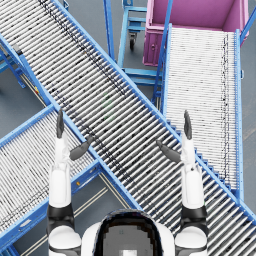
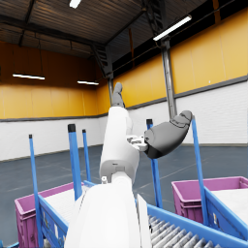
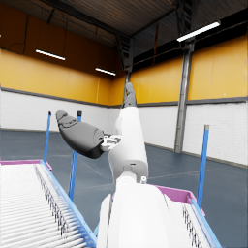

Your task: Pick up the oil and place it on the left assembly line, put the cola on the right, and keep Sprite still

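**A:** What are the hands doing?

**B:** The left hand and right hand are hovering released, fingers spread and grasping nothing, above the central roller conveyor.

**A:** Where are the oil, cola and Sprite sitting?

**B:** None is showing in any view. I'm judging it best to wait with both hands high until the oil is arriving. In the head view I'm counting two hands, three conveyors and one pink crate.

— How many roller lines?
— Three: the middle line, the left line, the right line.
— Crates?
— The head view shows one pink crate. The left wrist view shows two, a first crate and a second crate.
— Hands?
— Two: left hand, right hand.
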`<act>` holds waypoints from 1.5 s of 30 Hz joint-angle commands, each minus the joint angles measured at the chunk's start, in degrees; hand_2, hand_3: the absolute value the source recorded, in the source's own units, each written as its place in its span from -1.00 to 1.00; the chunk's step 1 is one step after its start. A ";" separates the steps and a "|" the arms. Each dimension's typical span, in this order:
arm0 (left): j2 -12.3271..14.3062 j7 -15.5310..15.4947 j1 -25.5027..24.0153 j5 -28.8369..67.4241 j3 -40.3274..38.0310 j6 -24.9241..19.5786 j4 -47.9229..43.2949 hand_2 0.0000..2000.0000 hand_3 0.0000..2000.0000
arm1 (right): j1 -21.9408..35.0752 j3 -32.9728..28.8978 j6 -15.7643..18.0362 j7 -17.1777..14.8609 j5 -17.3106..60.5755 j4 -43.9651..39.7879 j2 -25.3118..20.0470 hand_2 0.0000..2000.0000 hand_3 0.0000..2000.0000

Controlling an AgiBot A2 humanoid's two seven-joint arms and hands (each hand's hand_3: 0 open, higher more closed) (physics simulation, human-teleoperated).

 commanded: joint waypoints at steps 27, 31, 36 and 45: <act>1.21 -0.01 3.72 3.31 -4.17 -0.01 2.73 -1.00 -1.00 | -3.59 -11.10 -0.01 0.01 2.35 -1.18 -2.23 -1.00 -1.00; 1.47 -0.01 3.05 3.31 -4.72 -0.02 2.26 -1.00 -1.00 | -4.37 -10.83 -0.01 0.01 2.35 -1.21 -2.50 -1.00 -1.00; 1.65 -0.01 4.19 3.31 -4.80 -0.01 1.57 -1.00 -1.00 | -3.94 -10.74 -0.01 0.01 2.35 -0.76 -2.60 -1.00 -1.00; 1.79 -0.01 5.21 3.30 -6.88 -0.01 0.36 -1.00 -1.00 | -3.71 -10.15 -0.01 0.01 2.35 0.02 -2.83 -1.00 -1.00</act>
